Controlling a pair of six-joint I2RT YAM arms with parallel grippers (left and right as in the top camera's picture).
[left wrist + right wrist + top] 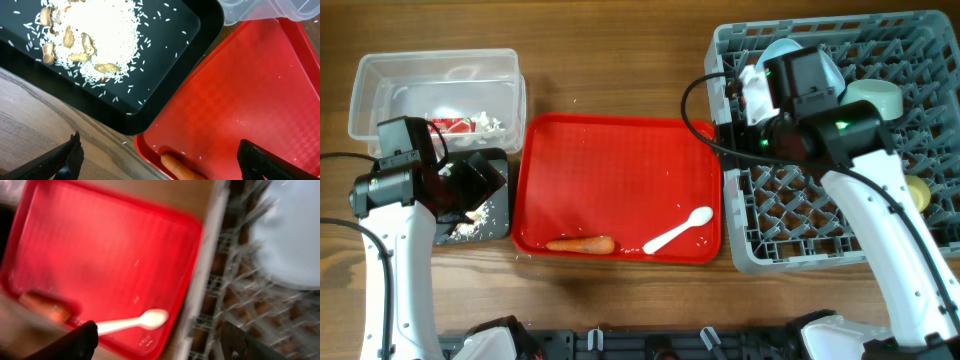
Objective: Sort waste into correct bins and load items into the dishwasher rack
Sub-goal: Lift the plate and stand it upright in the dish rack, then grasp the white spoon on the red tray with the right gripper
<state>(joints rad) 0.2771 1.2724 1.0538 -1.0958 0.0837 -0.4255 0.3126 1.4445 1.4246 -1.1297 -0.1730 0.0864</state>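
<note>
The orange carrot [580, 243] and the white spoon [678, 231] lie at the front of the red serving tray [620, 160]. My left gripper [470, 185] is open and empty over the black tray [495, 225], which holds beige food scraps [470, 228]. In the left wrist view, the carrot tip [180, 169] lies between the open fingers [159, 162]. My right gripper [750, 95] is open and empty at the left edge of the grey rack [840, 230]. The rack holds the light blue plate [782, 52], the mint bowl [875, 97] and the yellow cup [917, 192].
The clear tub [380, 90] at the back left holds the red-and-white wrapper [450, 123] and white tissue [485, 124]. The blurred right wrist view shows the spoon [135, 322], carrot [45, 305], plate [292, 235] and rack [225, 295]. Rice grains are scattered on the red tray [250, 90].
</note>
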